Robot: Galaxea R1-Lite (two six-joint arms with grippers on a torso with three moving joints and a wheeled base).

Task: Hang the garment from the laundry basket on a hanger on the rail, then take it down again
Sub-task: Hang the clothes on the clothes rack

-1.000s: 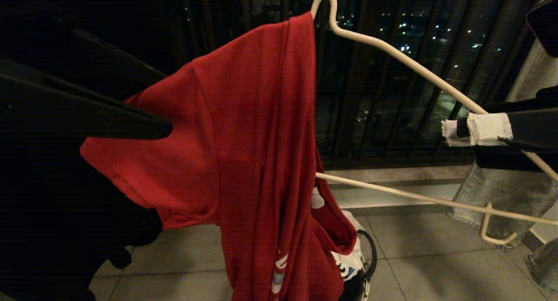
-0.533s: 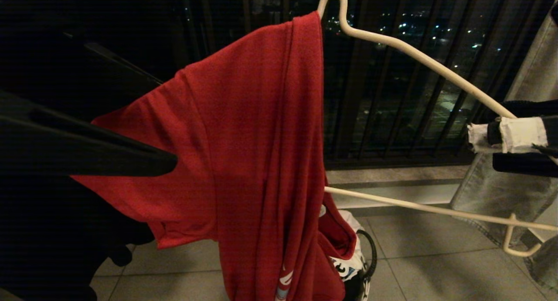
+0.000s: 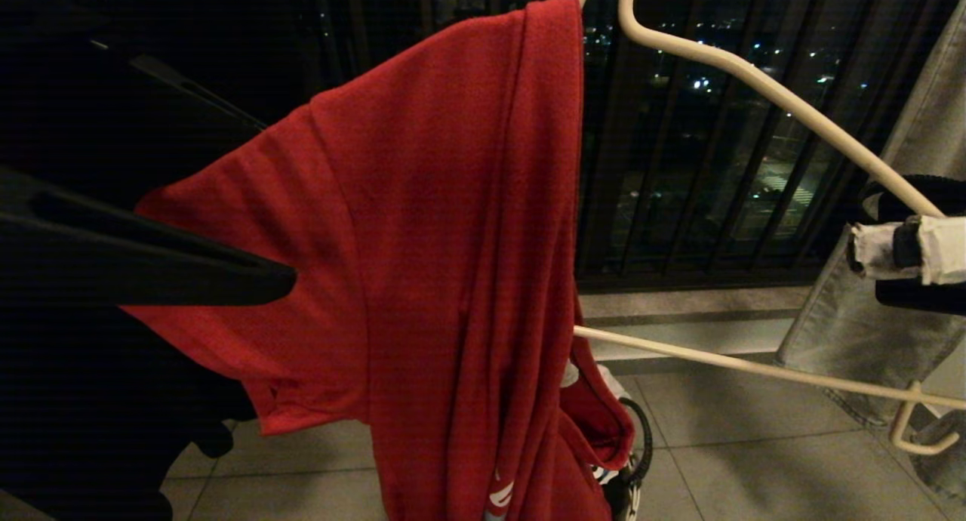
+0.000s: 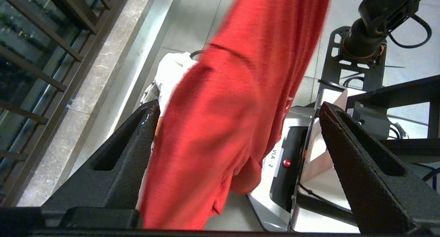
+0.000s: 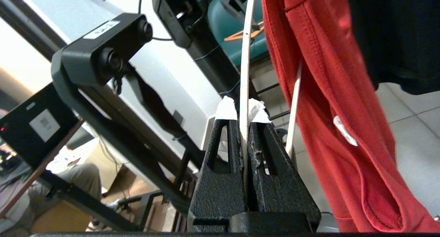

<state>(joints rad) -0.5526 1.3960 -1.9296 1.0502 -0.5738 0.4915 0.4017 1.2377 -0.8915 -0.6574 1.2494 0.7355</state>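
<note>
Hanger (image 3: 762, 94) raised, right end effector (image 5: 243, 110) clamped.

Grey tiled floor (image 3: 755, 468); dark barred railing (image 3: 679, 166), night city lights (image 3: 755, 49) beyond; stone ledge (image 3: 679, 302) below.

You see a pale tiled floor (image 3: 755, 460), and the laundry basket (image 3: 630, 476) stands directly on it, partly hidden.

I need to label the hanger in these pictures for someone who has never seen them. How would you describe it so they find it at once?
Start at the dark balcony railing with city lights behind. In front hangs a red T-shirt, draped over one side of a thin white wire hanger. Its bare arm slopes down to the right claw, shut on it; unlike the grey denim nearby, it is rigid wire.
</note>
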